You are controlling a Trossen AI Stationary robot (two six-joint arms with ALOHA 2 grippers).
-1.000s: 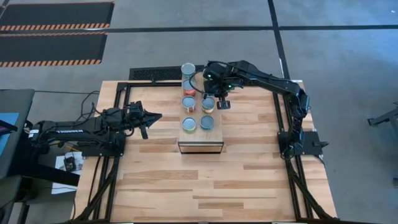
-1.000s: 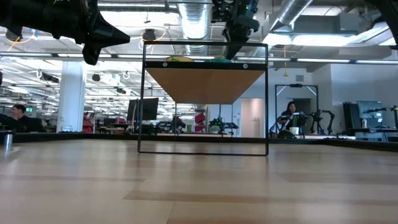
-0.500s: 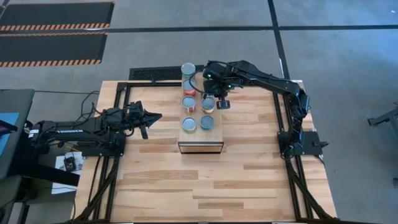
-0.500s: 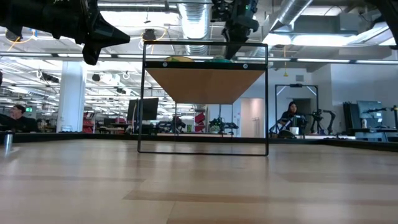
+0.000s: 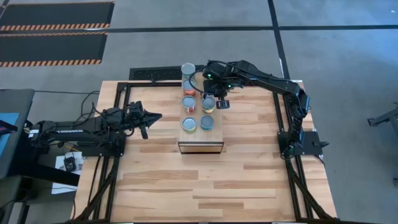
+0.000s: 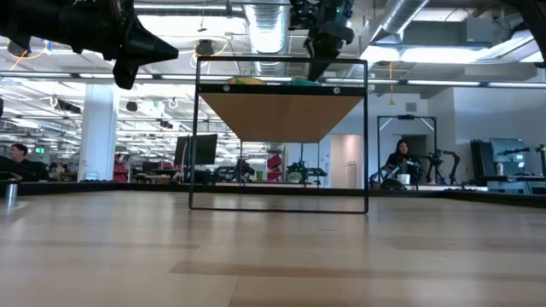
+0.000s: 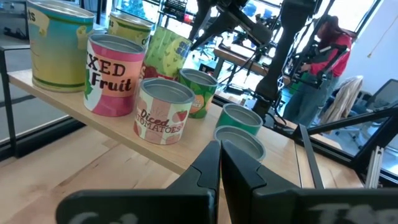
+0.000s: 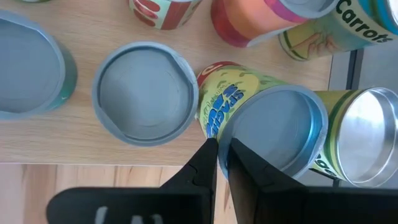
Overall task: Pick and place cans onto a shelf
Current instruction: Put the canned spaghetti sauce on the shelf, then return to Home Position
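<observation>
The cans (image 5: 189,104) stand in two rows on the plank top of the shelf (image 5: 200,147), which lies near the middle of the table (image 5: 249,180) in the high view; the right gripper (image 5: 215,104) hangs over the right-hand row near its far end, while the left gripper (image 5: 149,117) waits well to the left of the shelf. In the low view the shelf's dark frame (image 6: 279,135) stands on the table and the right gripper (image 6: 322,53) comes down to its top edge, with the left gripper (image 6: 141,51) held high off to one side. In the left wrist view the left gripper (image 7: 220,163) has its fingers pressed together on nothing, aimed at the labelled cans (image 7: 163,112) on the plank. In the right wrist view the right gripper (image 8: 217,158) shows its fingers only a narrow slit apart, their tips beside the rim of a yellow-labelled can (image 8: 270,134) that looks tilted or crowded against its neighbours; I cannot tell whether they pinch that rim. The risk, as I judge it, is that lifting or pulling away here drags the leaning can, toppling it into the cans touching it or off the shelf's edge.
</observation>
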